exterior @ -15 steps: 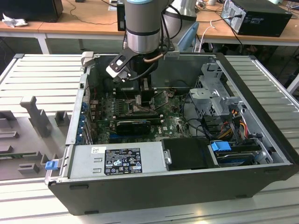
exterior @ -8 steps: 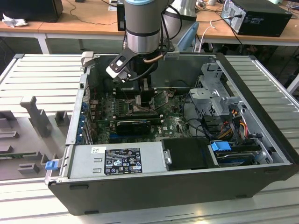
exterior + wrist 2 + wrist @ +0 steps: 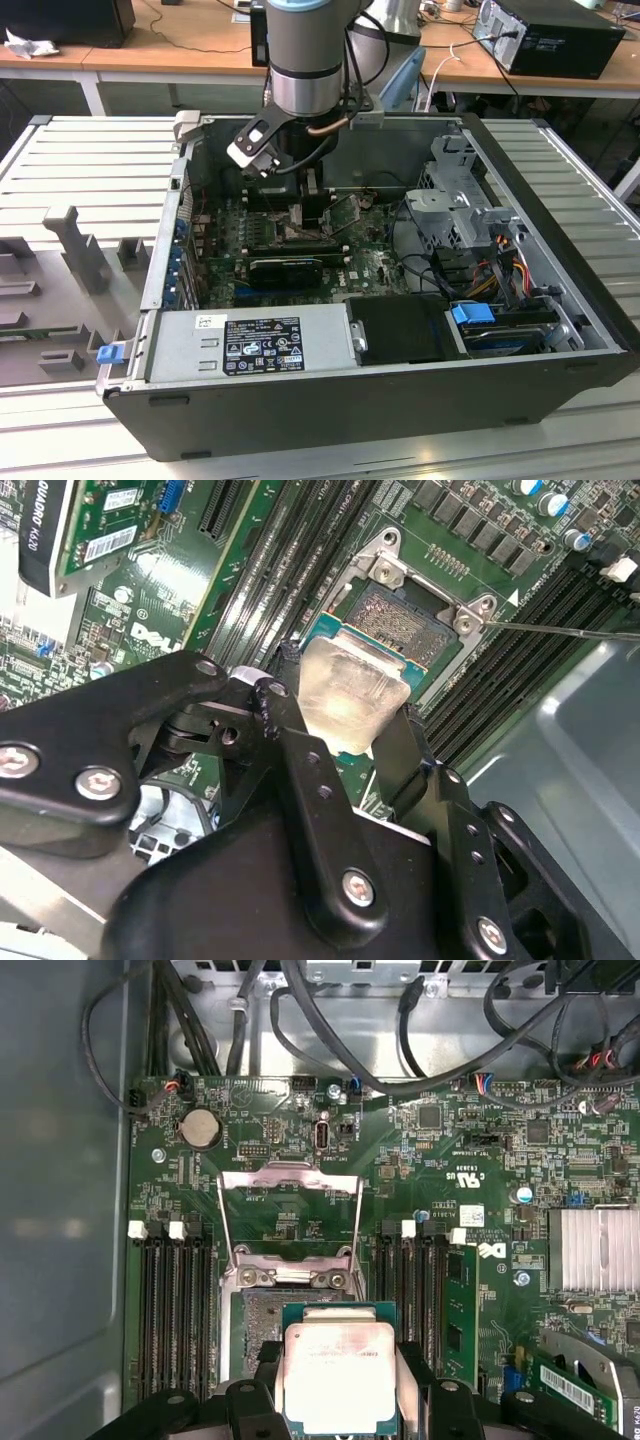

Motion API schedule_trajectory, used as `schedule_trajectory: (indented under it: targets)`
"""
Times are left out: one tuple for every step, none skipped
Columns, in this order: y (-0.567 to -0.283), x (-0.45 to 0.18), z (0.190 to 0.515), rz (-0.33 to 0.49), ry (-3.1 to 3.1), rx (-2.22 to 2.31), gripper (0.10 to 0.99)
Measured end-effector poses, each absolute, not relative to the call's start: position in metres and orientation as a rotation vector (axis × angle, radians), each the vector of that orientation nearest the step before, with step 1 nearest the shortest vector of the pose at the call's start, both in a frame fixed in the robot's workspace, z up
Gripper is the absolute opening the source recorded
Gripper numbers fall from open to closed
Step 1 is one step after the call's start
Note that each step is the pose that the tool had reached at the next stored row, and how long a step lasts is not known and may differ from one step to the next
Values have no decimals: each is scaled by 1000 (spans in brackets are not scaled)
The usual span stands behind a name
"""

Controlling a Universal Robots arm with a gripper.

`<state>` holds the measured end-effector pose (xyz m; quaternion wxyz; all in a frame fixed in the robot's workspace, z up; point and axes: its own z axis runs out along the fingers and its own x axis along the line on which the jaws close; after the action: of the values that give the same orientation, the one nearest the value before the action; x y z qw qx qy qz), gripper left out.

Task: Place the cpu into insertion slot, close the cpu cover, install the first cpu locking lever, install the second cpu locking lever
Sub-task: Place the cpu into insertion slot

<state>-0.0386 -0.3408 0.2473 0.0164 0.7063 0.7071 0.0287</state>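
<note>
Silver-beige and a little smudged, the cpu is what we see first: the end effector is open wide around it, its black fingers pressing two opposite edges. In both wrist views the chip hangs over one edge of the insertion slot, so part of the dark socket is covered and the rest lies bare inside its silvery rim. We cannot tell whether the chip touches the socket yet. The cpu cover is swung open on the far side of the slot from the end effector, and green circuit board shows through its cut-out centre. Rows of black memory slots run along both sides of the socket. In the exterior view we read the open computer case as a clock face. The arm comes down into it at about twelve o'clock, the grey power supply lies at about seven o'clock, and the metal drive cage stands at about three o'clock. The case rests on a slatted grey counter.
</note>
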Motion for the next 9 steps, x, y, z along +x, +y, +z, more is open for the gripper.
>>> schedule_trajectory:
  targets:
    - [-341, -39, 246, 90, 2199, 2196, 533]
    - [-339, -39, 242, 89, 2199, 2196, 533]
    - [-335, -39, 240, 89, 2199, 2196, 533]
    - [-333, -39, 239, 89, 2199, 2196, 533]
    - [-332, -39, 238, 89, 2198, 2196, 533]
    - [-329, -40, 235, 89, 2197, 2198, 533]
    - [-328, -46, 229, 90, 2192, 2202, 533]
    - [-324, -46, 223, 89, 2192, 2202, 533]
    - [-323, -46, 220, 89, 2192, 2202, 533]
